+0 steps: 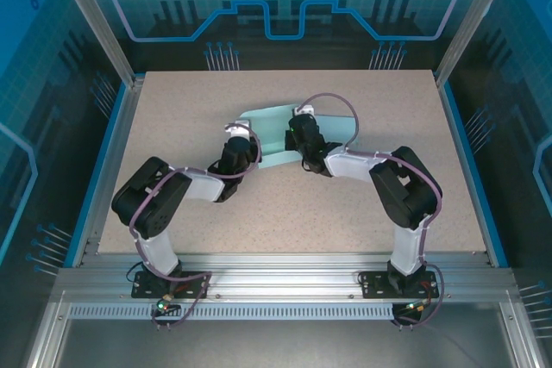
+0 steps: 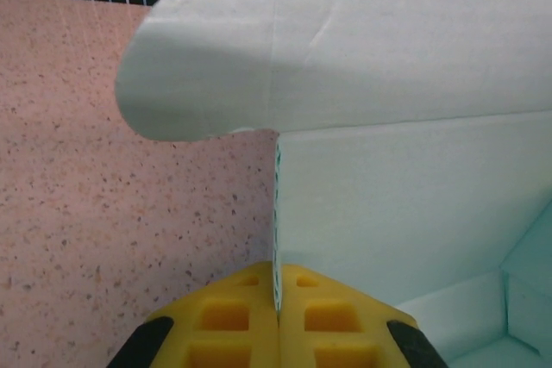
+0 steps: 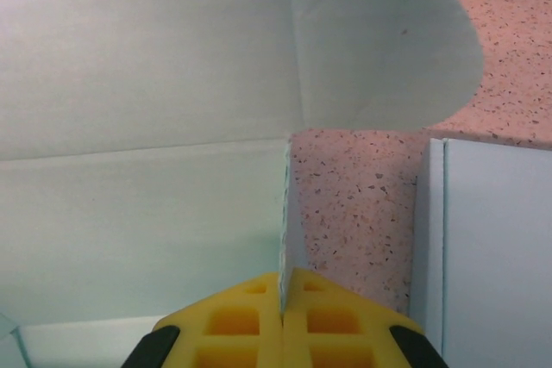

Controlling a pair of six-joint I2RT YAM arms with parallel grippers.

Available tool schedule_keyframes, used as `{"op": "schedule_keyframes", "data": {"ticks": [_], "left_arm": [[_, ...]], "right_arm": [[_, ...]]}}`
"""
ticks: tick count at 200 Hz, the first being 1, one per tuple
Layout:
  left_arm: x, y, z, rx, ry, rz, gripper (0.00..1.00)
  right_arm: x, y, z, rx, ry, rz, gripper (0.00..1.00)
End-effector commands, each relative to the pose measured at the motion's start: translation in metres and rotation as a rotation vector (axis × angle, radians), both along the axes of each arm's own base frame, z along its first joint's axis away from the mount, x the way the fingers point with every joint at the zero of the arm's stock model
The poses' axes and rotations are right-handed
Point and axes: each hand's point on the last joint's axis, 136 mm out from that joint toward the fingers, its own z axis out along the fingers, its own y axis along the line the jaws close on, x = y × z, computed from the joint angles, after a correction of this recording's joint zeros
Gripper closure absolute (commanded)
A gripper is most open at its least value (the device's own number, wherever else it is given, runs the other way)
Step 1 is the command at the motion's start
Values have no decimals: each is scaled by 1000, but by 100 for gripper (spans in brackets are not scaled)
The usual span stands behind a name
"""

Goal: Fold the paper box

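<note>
box location: paper box (image 1: 269, 127) on the table (image 1: 172, 127), about the table's middle, a bit to the far side
left gripper: left gripper (image 2: 278, 286) closed, yellow pads (image 2: 224, 312) pinching a thin upright side wall (image 2: 277, 204) of the box, seen edge-on
right gripper: right gripper (image 3: 285, 295) closed the same way on the opposite side wall (image 3: 286, 204)
key relation: the box sits between the two grippers; the left one (image 1: 235, 135) has the end nearer the table's left edge, the right one (image 1: 302, 127) the end nearer its right edge
nearer arm: neither, both are already in contact
box long axis: roughly left-right across the table
gripped walls: run near-to-far, pointing away from each wrist toward the table's far edge
flap: a round-cornered flap (image 2: 207, 75) continues past each pinched wall on the far side (image 3: 388, 49)
step (judged): side walls held up, far flap not yet folded over
next move needs (judged): both arms moving together, or the box skews
</note>
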Motion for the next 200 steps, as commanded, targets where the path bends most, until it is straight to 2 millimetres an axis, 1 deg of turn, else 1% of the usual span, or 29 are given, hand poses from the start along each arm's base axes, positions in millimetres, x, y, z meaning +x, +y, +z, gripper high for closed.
{"op": "schedule_keyframes", "data": {"ticks": [1, 20, 41, 71, 87, 100, 120, 123, 126, 138, 150, 154, 162, 190, 193, 200], "left_arm": [[-32, -73, 19, -190, 16, -300, 93], [-35, -75, 23, -223, 29, -309, 92], [-35, -75, 35, -231, 24, -309, 91], [-33, -77, 57, -239, 16, -314, 87], [-33, -78, 64, -243, 3, -323, 84], [-34, -79, 66, -241, 0, -327, 80], [-37, -78, 62, -246, 8, -330, 78], [-38, -78, 62, -247, 8, -332, 77], [-39, -77, 62, -249, 8, -332, 74], [-43, -75, 59, -251, 10, -334, 73], [-48, -72, 56, -252, 15, -334, 73], [-50, -71, 57, -252, 15, -335, 68], [-53, -69, 55, -252, 17, -336, 67], [-70, -64, 58, -263, 9, -367, 66], [-71, -64, 59, -264, 6, -371, 63], [-77, -64, 61, -267, 4, -386, 59]], "right_arm": [[-37, 67, -1, 96, 23, 256, 95], [-43, 70, -2, 87, 14, 275, 95], [-48, 72, 1, 77, -1, 293, 95], [-54, 75, 15, 58, -44, 310, 95], [-58, 74, 22, 54, -61, 310, 93], [-61, 73, 26, 52, -71, 300, 90], [-64, 64, 29, 53, -73, 270, 86], [-65, 62, 29, 53, -72, 265, 85], [-66, 61, 29, 53, -70, 259, 84], [-68, 56, 29, 49, -70, 249, 81], [-71, 51, 30, 50, -68, 238, 77], [-72, 50, 30, 48, -65, 236, 75], [-74, 46, 31, 45, -63, 228, 71], [-83, 35, 33, 50, -48, 205, 67], [-84, 33, 34, 53, -47, 203, 67], [-86, 31, 34, 56, -42, 200, 65]]}}
